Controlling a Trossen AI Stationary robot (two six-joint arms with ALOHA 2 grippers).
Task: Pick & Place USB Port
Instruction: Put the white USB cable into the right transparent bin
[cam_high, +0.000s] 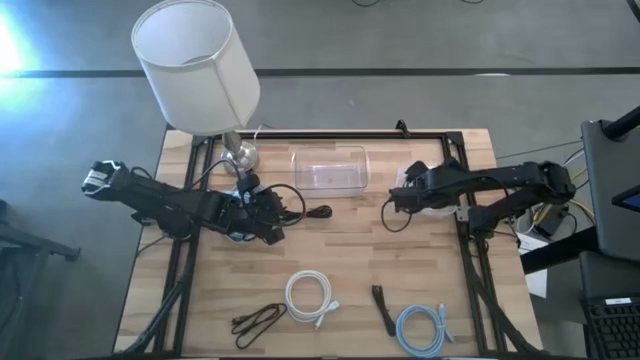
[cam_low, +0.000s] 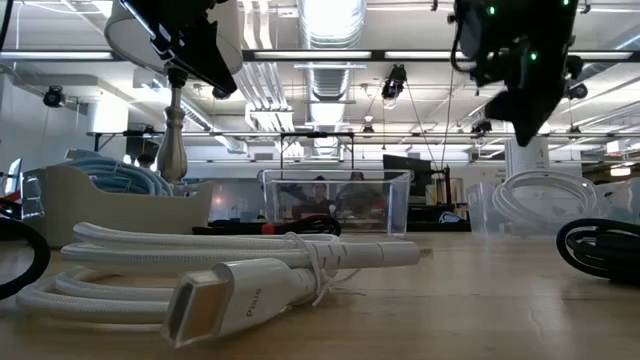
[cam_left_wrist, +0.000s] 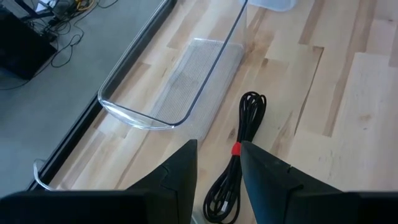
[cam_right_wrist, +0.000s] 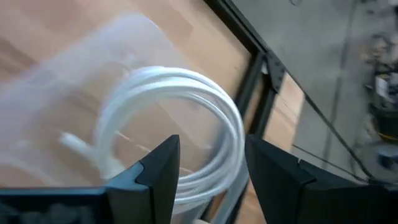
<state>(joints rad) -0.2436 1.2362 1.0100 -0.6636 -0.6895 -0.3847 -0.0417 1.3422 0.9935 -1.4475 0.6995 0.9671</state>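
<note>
Nearest the low camera, white cable has lettering on its plug; left claw and right claw gape empty.

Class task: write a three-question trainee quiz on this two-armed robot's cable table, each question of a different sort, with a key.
1. True or false: the clear bin holds a cable.
2. Which cable lies ahead of the left claw? A: white coiled cable B: black cable with the red tie C: light blue cable
3. Fill in: the right claw hovers over a coiled ____ cable.

Key: 1 false; 2 B; 3 white.
</note>
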